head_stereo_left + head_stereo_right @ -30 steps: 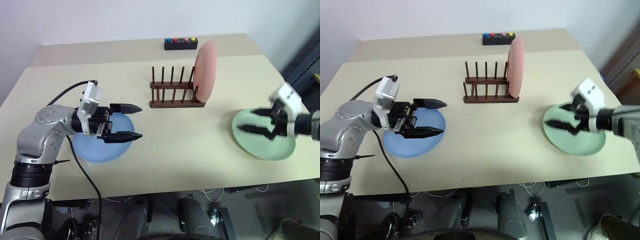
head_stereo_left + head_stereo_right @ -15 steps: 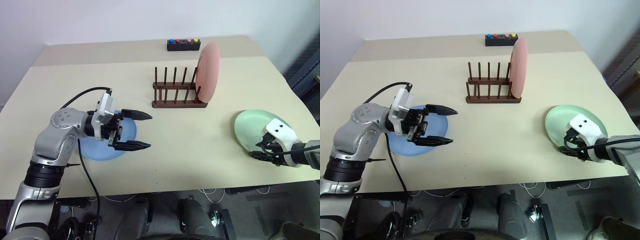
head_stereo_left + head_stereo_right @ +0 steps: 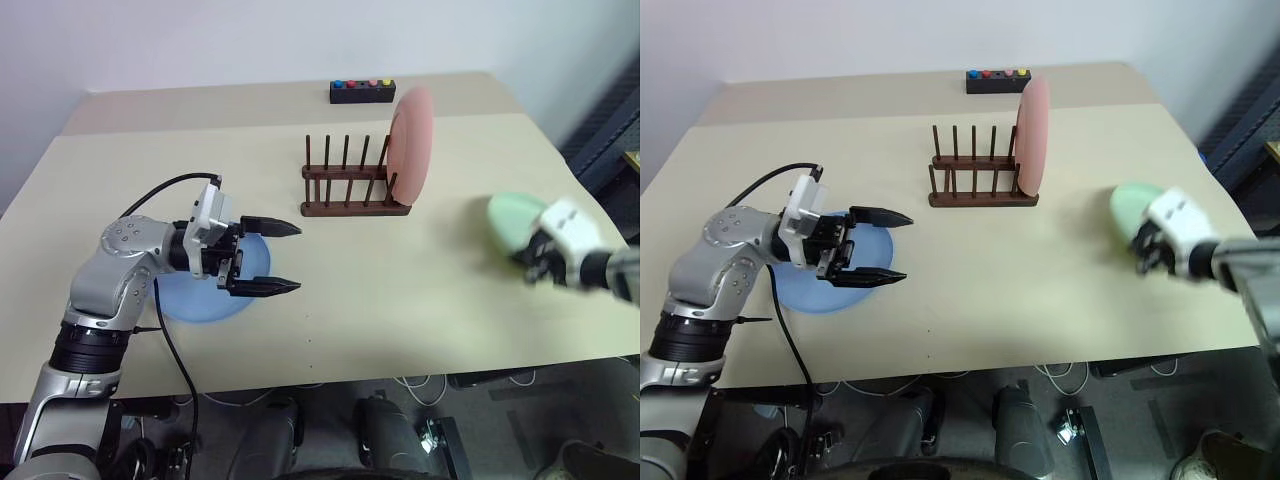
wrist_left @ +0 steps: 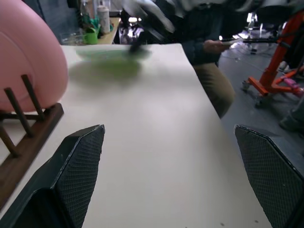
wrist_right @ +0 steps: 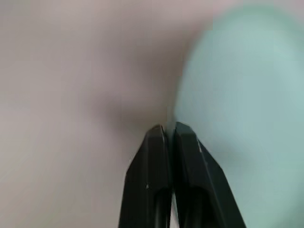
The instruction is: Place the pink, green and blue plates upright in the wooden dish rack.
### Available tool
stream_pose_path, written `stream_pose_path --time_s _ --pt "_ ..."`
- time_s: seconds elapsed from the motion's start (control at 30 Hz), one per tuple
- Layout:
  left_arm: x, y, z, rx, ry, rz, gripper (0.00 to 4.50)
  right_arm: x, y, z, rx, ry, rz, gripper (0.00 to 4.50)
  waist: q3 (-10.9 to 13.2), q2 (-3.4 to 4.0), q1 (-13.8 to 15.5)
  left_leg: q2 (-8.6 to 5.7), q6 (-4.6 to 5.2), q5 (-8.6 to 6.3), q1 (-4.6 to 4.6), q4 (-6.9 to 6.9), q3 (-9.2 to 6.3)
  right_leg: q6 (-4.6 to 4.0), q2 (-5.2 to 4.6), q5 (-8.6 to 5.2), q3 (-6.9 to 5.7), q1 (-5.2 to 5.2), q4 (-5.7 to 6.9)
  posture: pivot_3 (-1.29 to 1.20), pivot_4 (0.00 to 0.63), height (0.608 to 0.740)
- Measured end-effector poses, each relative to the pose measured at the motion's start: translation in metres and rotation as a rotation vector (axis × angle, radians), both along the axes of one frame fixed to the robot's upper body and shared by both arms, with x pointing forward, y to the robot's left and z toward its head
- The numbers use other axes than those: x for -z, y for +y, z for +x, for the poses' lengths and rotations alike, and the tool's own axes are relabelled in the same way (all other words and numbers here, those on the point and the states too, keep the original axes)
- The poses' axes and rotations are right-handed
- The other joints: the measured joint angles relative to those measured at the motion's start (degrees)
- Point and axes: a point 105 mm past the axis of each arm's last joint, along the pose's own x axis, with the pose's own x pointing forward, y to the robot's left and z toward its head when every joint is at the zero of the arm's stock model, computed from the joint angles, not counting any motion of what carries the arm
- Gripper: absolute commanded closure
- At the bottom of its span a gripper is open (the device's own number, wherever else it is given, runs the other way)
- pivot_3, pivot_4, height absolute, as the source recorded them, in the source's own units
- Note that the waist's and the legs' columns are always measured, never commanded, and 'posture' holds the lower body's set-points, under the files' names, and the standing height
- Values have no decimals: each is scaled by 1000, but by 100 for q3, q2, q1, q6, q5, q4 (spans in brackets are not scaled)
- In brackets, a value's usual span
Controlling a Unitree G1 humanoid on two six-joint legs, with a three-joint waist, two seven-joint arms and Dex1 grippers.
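Beige surface (image 3: 400,290) first: you have open bare room across its middle, between the rack and the near edge, and more behind the rack up to the far edge.

Blue plate (image 3: 190,295) lies flat near the left part of the surface, partly under the left tool (image 3: 290,257). That tool points across toward the right with its two black fingers spread wide and nothing between them.

Pink plate (image 3: 411,140) stands upright in the right-end slot of the wooden dish rack (image 3: 350,190); the slots to its left are free.

Green plate (image 3: 1135,208) is at the right side of the surface, well apart from the rack, tilted up off the surface. The right tool (image 5: 168,137) is pinched onto its rim.

Views differ here. In the head views the right tool is blurred and you cannot read its fingers; the right wrist view shows both fingers pressed nearly together on the plate's edge. The left wrist view shows a person (image 4: 213,47) at the far end of the surface.

Black box (image 3: 362,90) with coloured buttons sits at the far edge. No legible writing anywhere.
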Motion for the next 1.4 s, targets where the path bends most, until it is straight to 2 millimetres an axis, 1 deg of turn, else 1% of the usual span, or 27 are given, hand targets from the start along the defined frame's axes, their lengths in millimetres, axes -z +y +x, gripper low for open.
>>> stream_pose_path --time_s 0.03,0.07,0.1,0.13,0.17,0.23,0.3,0.37,0.43,0.5,0.57,0.63,0.7,0.77,0.8,0.97,1.13,1.27,1.4 --pt "-3 0 2 -8 -12 -10 0 -27 -2 8 23 -113 14 4439 -1 3 6 2 -23 14 -1 -11 -2 0 2 -1 -1 -7 0 0 150 740" --pt "-5 1 5 -21 -20 -19 0 -50 0 13 26 -214 58 4439 -1 2 11 7 -29 16 -2 -17 -5 0 7 -1 -4 -8 -2 0 150 740" --pt "-7 2 9 -39 -26 -36 0 -74 7 17 2 -318 133 4439 -1 1 11 10 -33 19 -5 -23 -5 0 10 -1 -5 -12 -6 0 150 740" --pt "-11 3 12 -58 -36 -58 0 -93 19 19 -48 -406 206 4439 -1 1 14 10 -34 19 -11 -22 -7 0 10 -1 -5 -18 -6 0 150 740" --pt "-14 5 16 -79 -46 -71 0 -109 34 20 -115 -483 317 4439 0 -3 6 11 -34 20 -12 -20 -7 0 10 -1 -6 -18 -6 0 150 740" --pt "-20 7 20 -103 -67 -87 0 -137 61 19 -264 -590 562 4439 1 -1 -54 7 -34 20 -14 -14 -5 1 5 -1 -3 -18 -2 0 150 740" --pt "-24 12 22 -128 -91 -98 0 -164 83 12 -419 -659 788 4439 1 0 -62 6 -33 19 -15 -11 -6 1 4 0 -3 -18 0 0 150 740" --pt "-24 18 23 -151 -94 -95 0 -186 99 0 -565 -689 944 4439 1 0 -54 5 -33 19 -15 -13 -14 1 3 0 -3 -17 -1 0 150 740" --pt "-20 23 23 -176 -80 -90 0 -199 113 -12 -703 -677 1054 4439 0 0 -58 5 -32 19 -15 -14 -14 1 2 0 -3 -16 -1 0 150 740" --pt "-16 25 22 -190 -69 -90 0 -198 127 -20 -823 -606 1139 4439 0 0 -61 5 -20 11 -15 -11 -14 0 1 0 -2 -15 0 0 150 740" --pt "-14 26 19 -201 -69 -90 0 -187 144 -24 -919 -479 1173 4439 0 0 -69 5 -8 5 -15 -11 -14 0 1 0 -1 -17 2 0 150 740" --pt "-14 29 15 -215 -70 -79 0 -168 163 -25 -963 -348 1161 4439 -1 3 -82 6 -8 5 -15 -13 -13 0 1 0 0 -19 5 0 150 740" --pt "-15 29 12 -212 -69 -81 0 -144 178 -22 -962 -239 1124 4439 -1 4 -75 5 -8 5 -16 -11 -13 0 1 0 0 -21 5 0 150 740" --pt "-14 30 11 -221 -65 -79 0 -126 190 -18 -958 -162 1105 4439 -1 4 -83 4 -8 5 -16 -11 -11 0 1 0 1 -23 6 0 150 740" --pt "-13 32 10 -226 -58 -74 0 -122 193 -16 -952 -147 1109 4439 -1 4 -82 3 -8 5 -16 -11 -11 0 1 0 1 -24 6 0 150 740" --pt "-15 34 9 -237 -56 -87 0 -117 200 -8 -924 -173 1115 4439 -1 4 -80 3 -8 5 -16 -11 -10 0 2 0 -1 -25 7 0 150 740" --pt "-18 33 8 -238 -68 -90 0 -97 204 9 -848 -144 1123 4439 -1 4 -81 3 -9 5 -16 -12 -10 0 2 0 -2 -25 7 0 150 740" --pt "-18 34 8 -245 -71 -83 0 -83 208 16 -802 -130 1101 4439 -1 4 -88 3 -9 6 -16 -13 -10 0 3 0 -2 -28 8 0 150 740" --pt "-17 34 7 -246 -65 -72 0 -71 206 25 -751 -129 1112 4439 -1 4 -86 3 -13 7 -16 -13 -10 0 3 0 -2 -28 8 0 150 740"
